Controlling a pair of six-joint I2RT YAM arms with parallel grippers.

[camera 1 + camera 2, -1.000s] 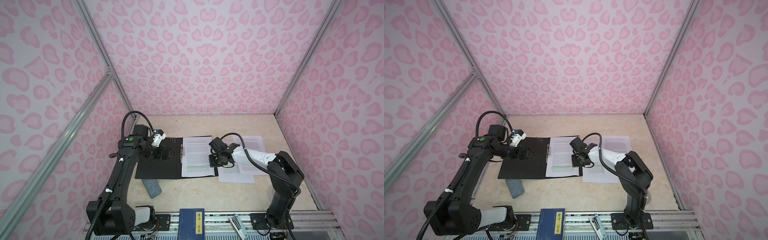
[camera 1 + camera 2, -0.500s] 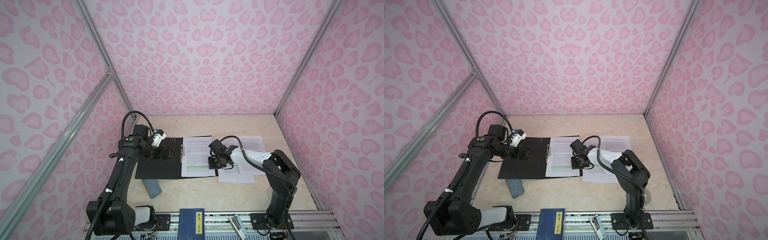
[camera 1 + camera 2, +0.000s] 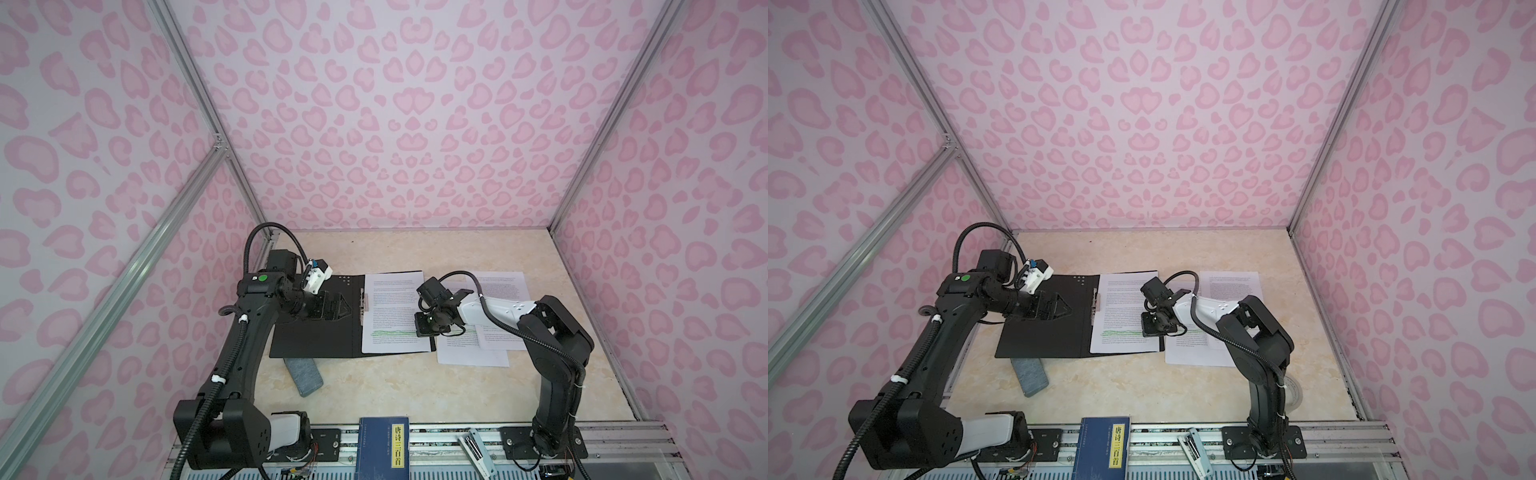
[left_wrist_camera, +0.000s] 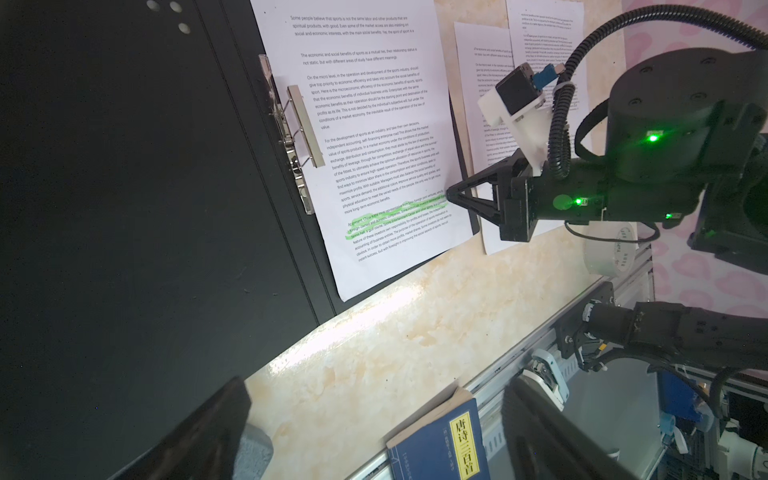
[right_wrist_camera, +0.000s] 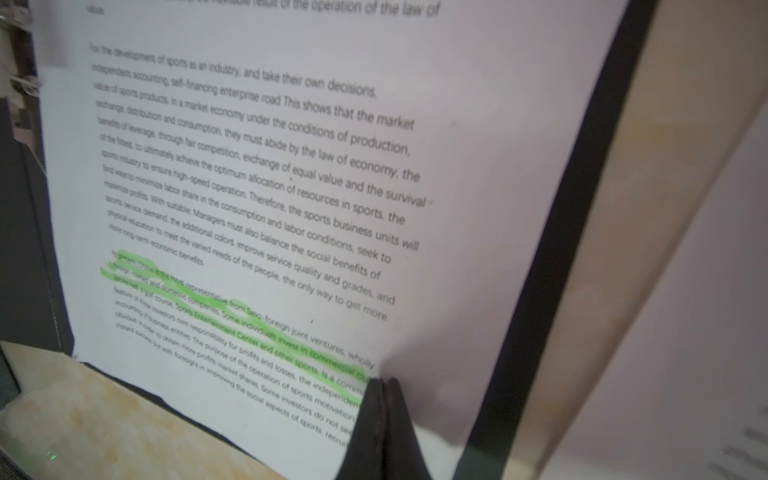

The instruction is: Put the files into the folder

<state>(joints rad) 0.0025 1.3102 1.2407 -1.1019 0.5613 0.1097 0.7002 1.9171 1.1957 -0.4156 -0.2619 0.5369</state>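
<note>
The folder [image 3: 316, 336] lies open on the table, black inside up, its metal clip [image 4: 305, 124] along the spine. One of the files, a white printed sheet [image 3: 390, 307] with green highlighted lines, lies flat on the folder's right half. Two more sheets [image 3: 473, 353] [image 3: 503, 286] overlap on the table just right of the folder. My right gripper [image 5: 380, 382] is shut, its tips resting on the sheet in the folder at the end of the green lines [image 3: 417, 330]. My left gripper [image 3: 338, 309] hangs open over the folder's left half, holding nothing [image 4: 374, 436].
A grey block [image 3: 305, 376] lies at the folder's near edge. A dark blue book [image 3: 384, 449] with a yellow label and a stapler [image 3: 473, 449] sit on the front rail. A roll of tape [image 4: 611, 253] lies by the right arm's base. Pink walls enclose three sides.
The right arm's elbow has drawn in toward the left while its shut tips stay on the sheet in the folder. The left arm has not moved.
</note>
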